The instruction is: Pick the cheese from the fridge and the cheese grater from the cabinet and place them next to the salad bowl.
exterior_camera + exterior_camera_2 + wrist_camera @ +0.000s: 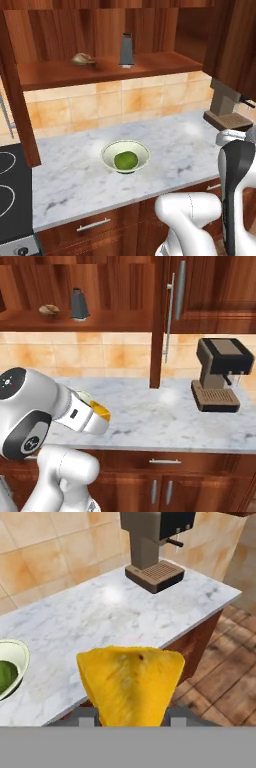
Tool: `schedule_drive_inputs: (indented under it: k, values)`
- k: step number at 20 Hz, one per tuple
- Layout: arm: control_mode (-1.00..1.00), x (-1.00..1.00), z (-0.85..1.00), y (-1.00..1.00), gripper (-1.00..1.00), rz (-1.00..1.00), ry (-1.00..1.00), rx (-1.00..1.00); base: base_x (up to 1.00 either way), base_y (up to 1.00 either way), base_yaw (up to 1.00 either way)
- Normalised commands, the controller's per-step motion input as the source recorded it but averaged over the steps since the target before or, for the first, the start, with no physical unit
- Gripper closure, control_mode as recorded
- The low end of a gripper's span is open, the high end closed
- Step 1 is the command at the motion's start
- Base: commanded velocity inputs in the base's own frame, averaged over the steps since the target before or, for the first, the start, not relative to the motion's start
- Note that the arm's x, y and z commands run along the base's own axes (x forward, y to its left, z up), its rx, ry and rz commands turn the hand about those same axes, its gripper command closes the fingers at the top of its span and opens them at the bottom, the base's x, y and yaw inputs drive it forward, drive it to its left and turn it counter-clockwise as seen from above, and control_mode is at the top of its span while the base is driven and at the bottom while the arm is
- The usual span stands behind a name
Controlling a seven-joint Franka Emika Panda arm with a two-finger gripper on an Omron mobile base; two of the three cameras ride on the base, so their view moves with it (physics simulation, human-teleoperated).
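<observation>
My gripper [130, 718] is shut on the cheese [131, 682], a yellow-orange wedge that covers the fingertips in the hand view. It hangs in front of the counter's edge. A yellow corner of the cheese [102, 412] shows at the hand's tip in the right base view. The salad bowl [125, 156], pale with a green ball, sits on the marble counter to the left of the hand [11, 662]. The dark cheese grater [126, 50] [78, 304] stands upright on the shelf of the open cabinet [100, 71]. The fridge is out of view.
A brown coffee machine [225, 106] [220, 375] [150, 542] stands at the right end of the counter [75, 185]. A brown rounded lump [83, 60] lies on the shelf left of the grater. The stovetop [10, 195] borders the counter at the left. An open cabinet door [159, 321] hangs above the counter.
</observation>
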Motion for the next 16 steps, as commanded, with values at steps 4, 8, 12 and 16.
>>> schedule_drive_inputs:
  k: [4,8,12,16]
  values:
    - [1.0,0.0,0.0,0.0,1.0,0.0,0.0,0.0,0.34,-0.03,0.2]
    - [1.0,0.0,0.0,0.0,1.0,0.0,0.0,0.0,0.3,0.18,0.21]
    - [1.0,0.0,0.0,0.0,1.0,0.0,0.0,0.0,0.1,0.07,0.28]
    - [1.0,0.0,0.0,0.0,1.0,0.0,0.0,0.0,0.17,-0.02,0.31]
